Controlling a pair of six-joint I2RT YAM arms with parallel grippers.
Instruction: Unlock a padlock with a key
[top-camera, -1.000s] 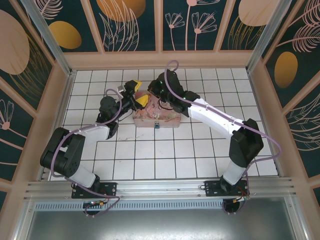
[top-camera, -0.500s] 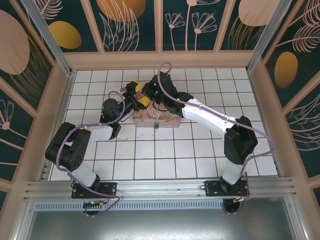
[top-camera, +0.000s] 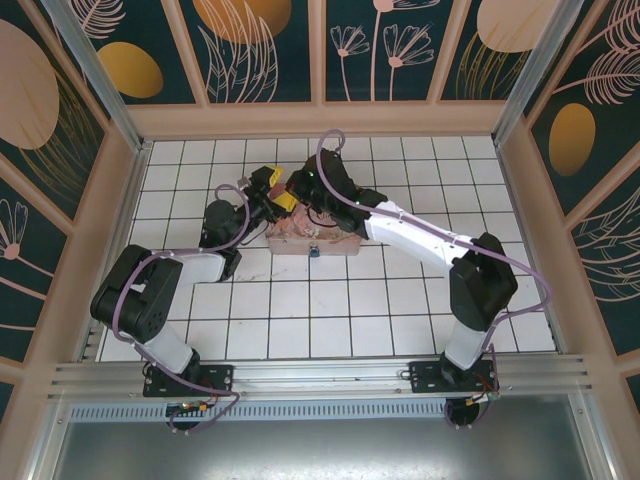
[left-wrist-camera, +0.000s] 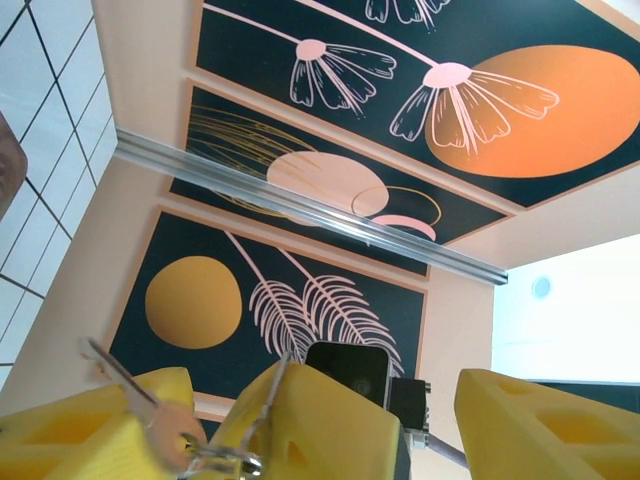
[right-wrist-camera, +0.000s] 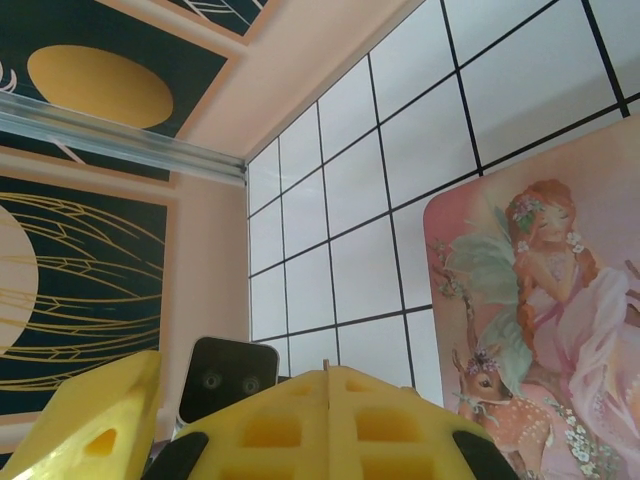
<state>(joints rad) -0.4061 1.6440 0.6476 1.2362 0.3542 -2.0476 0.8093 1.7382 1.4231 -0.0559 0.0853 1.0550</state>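
The blue padlock (top-camera: 314, 250) hangs at the front of the pink tin box (top-camera: 330, 238). Above the tin's back left corner my two grippers meet. My right gripper (top-camera: 293, 188) (right-wrist-camera: 327, 400) is shut, and the thin tip of the key (right-wrist-camera: 327, 364) pokes out of its seam. In the left wrist view those shut yellow fingers (left-wrist-camera: 330, 420) stand between the open fingers of my left gripper (left-wrist-camera: 320, 410). The key's edge (left-wrist-camera: 275, 380) shows there, with a ring and a second silver key (left-wrist-camera: 140, 400) dangling beside it. My left gripper (top-camera: 276, 191) holds nothing.
The tin's lid shows a painted fairy and deer (right-wrist-camera: 540, 300). Patterned walls (top-camera: 320, 60) close the white tiled floor (top-camera: 330, 300) on three sides. An aluminium rail (top-camera: 320, 375) runs along the near edge by the arm bases.
The right arm has moved slightly left, with its shut fingers between the left gripper's fingers. The left gripper's fingers have narrowed a little.
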